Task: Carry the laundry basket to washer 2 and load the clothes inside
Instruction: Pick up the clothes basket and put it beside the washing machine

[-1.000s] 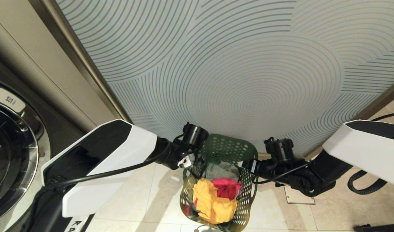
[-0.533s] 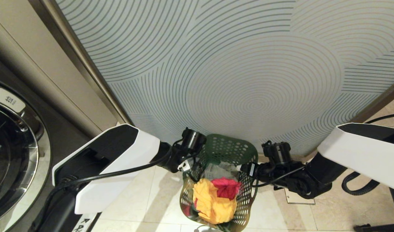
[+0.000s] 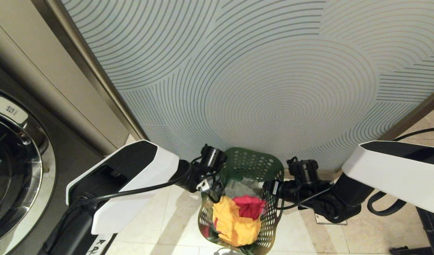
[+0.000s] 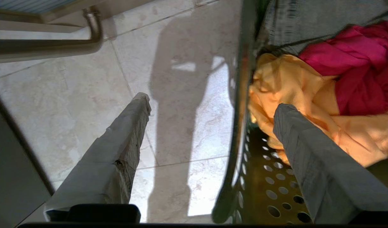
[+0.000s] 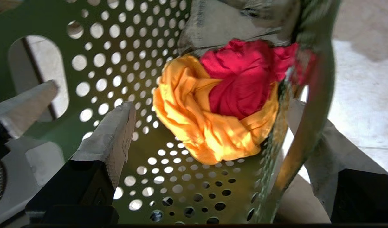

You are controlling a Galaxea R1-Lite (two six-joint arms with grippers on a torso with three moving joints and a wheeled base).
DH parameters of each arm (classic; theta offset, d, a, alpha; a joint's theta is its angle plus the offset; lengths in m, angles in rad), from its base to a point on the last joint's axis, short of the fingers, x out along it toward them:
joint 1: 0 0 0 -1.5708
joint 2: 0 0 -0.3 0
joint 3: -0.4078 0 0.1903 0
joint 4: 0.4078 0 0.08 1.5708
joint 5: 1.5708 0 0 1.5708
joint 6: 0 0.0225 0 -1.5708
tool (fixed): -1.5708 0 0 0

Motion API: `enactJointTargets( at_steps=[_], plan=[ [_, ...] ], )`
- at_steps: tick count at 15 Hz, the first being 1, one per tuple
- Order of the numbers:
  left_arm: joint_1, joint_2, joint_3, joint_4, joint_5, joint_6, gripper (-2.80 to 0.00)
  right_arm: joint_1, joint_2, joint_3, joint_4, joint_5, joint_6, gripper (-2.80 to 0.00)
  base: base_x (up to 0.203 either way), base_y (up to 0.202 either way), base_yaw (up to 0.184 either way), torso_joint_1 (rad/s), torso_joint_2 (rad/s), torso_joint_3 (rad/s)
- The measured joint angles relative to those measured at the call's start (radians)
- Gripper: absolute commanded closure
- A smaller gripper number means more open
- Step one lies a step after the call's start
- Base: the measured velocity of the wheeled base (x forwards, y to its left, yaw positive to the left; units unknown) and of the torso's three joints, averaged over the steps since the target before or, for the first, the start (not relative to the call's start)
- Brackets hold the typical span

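Note:
The dark green perforated laundry basket (image 3: 254, 164) stands on the tiled floor against the patterned wall. Inside lie the clothes: a yellow one (image 3: 234, 223), a pink-red one (image 3: 250, 207) and a grey one (image 3: 243, 187). My left gripper (image 3: 211, 187) is open and straddles the basket's left wall (image 4: 241, 110), one finger (image 4: 130, 126) outside and one (image 4: 308, 152) inside. My right gripper (image 3: 270, 187) is open astride the right wall (image 5: 308, 133), with one finger (image 5: 114, 133) inside. A dark grey front-load washer (image 3: 11, 170) is at the far left; its number does not show.
A pale wall panel with curved lines (image 3: 273, 78) rises right behind the basket. A beige cabinet side (image 3: 43, 71) stands between it and the washer. A metal pipe (image 4: 54, 47) runs low by the floor on the left. A black hose (image 3: 387, 205) loops at the right.
Both forearms have slid inward toward the basket, and the two wrists sit a little lower at its rim. The basket and clothes have not moved. Both grippers stay open.

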Motion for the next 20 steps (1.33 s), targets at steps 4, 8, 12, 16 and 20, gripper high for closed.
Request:
enactJointTargets(
  at_steps=[4,8,12,16,20],
  plan=[
    [0.019,0.015,-0.003,0.023,-0.096,0.033,-2.80,-0.001,0.012,-0.007,-0.007,0.070,-0.006,-2.80,0.000,0.000,0.000,0.000,0.00,0.000],
    [0.022,0.011,-0.007,0.113,-0.193,0.033,-2.80,-0.003,0.020,0.003,-0.046,0.111,-0.008,-2.80,0.000,0.000,0.000,0.000,0.00,0.000],
    [0.017,0.010,-0.012,0.154,-0.218,0.028,-2.80,-0.003,0.028,-0.001,-0.046,0.113,-0.009,-2.80,0.000,0.000,0.000,0.000,0.00,0.000],
    [0.011,0.022,-0.022,0.156,-0.215,0.028,-2.80,-0.003,0.033,-0.008,-0.038,0.108,-0.009,-2.80,0.000,0.000,0.000,0.000,0.00,0.000],
    [0.008,0.053,-0.063,0.159,-0.201,0.024,-2.80,-0.003,0.036,-0.011,-0.032,0.107,-0.010,-2.80,0.000,0.000,0.000,0.000,0.00,0.000]
  ],
)
